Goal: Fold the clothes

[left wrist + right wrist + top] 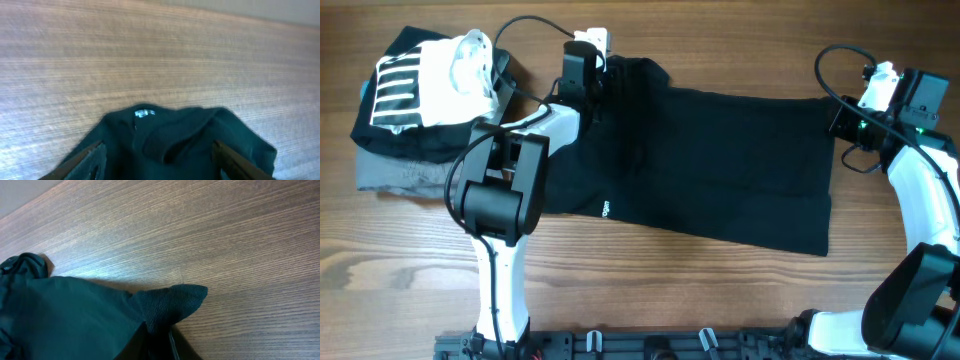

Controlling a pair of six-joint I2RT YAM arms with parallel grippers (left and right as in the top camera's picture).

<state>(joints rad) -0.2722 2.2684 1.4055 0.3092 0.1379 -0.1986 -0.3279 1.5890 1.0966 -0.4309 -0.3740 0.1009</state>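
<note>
Robot lab bench, likely. Left arm (pixel 505 190) and right arm (pixel 928 200) stand at a black rail (pixel 650 345) edging a wood-grain table (pixel 720 295).

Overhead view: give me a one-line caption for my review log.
Black T-shirt spread across the wooden table, left tool open over its left end, right tool pinching its right corner.

Striped black garment (pixel 402 88), grey folded garment (pixel 392 174), wooden table (pixel 720 295)
</note>
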